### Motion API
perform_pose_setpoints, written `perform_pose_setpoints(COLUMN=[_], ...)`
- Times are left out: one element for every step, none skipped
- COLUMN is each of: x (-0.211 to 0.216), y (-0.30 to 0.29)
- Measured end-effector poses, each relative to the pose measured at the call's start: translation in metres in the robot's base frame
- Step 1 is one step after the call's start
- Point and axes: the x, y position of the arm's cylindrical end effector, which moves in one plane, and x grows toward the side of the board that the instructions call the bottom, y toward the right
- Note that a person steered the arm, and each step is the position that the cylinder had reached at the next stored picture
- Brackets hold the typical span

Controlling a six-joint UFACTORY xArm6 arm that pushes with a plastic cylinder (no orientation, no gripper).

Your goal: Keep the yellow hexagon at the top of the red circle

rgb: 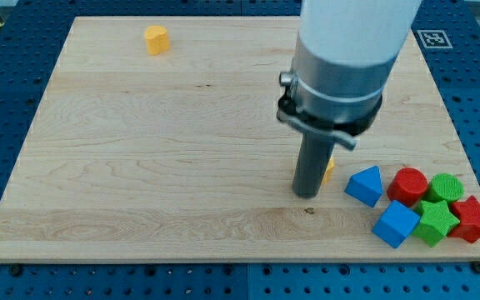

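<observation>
A yellow heart [156, 39] sits near the board's top left. The red circle [407, 185] lies at the lower right, between a blue triangle [365, 185] and a green circle [446, 187]. My tip [307, 194] rests on the board to the left of the blue triangle, right next to a second yellow block. This yellow block [329, 171] shows just to the right of the rod and is mostly hidden by it, so its shape cannot be made out.
A blue cube [396, 223], a green star [436, 222] and a red star [472, 219] cluster below the red circle near the board's lower right edge. The wooden board [140, 167] lies on a blue perforated table. A black-and-white marker [431, 37] is at the top right.
</observation>
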Motion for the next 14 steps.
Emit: perform_pose_setpoints(x=[-0.022, -0.032, -0.047, -0.059, -0.059, -0.059, -0.059, -0.059, -0.059, -0.045, -0.025, -0.031, -0.052, -0.075], y=[0.001, 0.001, -0.003, 0.000, 0.022, 0.031, 0.065, 0.079, 0.068, 0.059, 0.079, 0.099, 0.103, 0.114])
